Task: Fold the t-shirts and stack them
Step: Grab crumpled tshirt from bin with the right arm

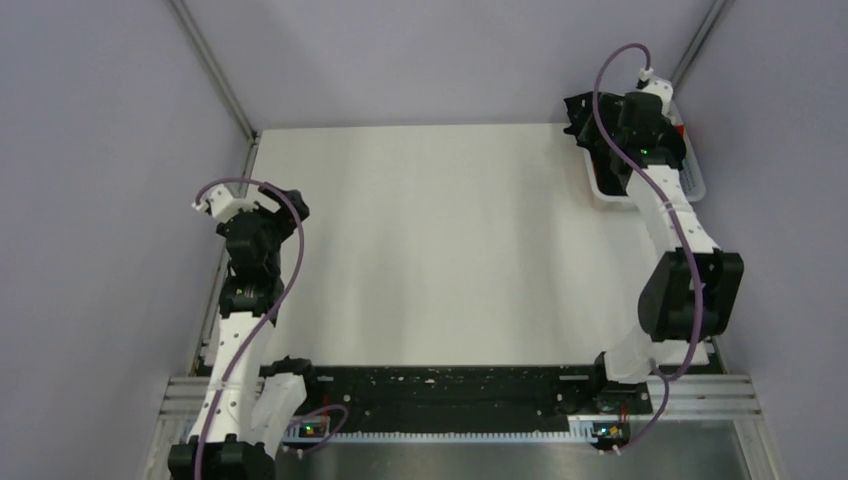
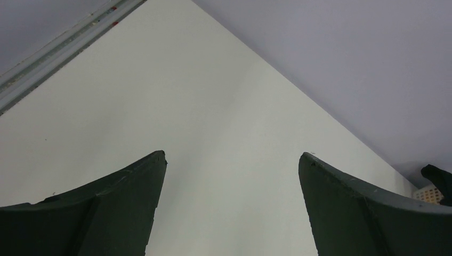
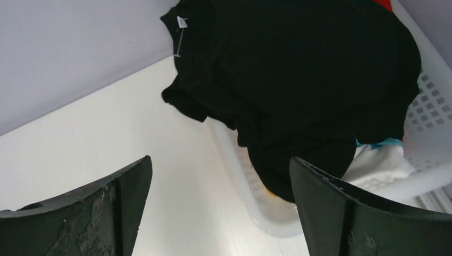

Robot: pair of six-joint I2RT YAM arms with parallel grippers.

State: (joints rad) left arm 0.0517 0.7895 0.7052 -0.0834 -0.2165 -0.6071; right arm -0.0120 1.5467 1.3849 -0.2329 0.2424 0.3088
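A large black cloth t-shirt (image 3: 298,69) lies heaped over the white plastic lattice basket (image 3: 434,101). It spills over the basket's rim and hides most of a white t-shirt (image 3: 381,162) inside. The right gripper (image 3: 218,160) hangs just above the basket, jaws wide and empty. The left gripper (image 2: 232,154) is well apart from the basket, over the white table (image 2: 213,96), also wide and empty.

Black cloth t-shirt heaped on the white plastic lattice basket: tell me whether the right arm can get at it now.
Probably yes: the right arm hangs close over the black t-shirt, jaws wide open, with nothing between; it tops the basket.
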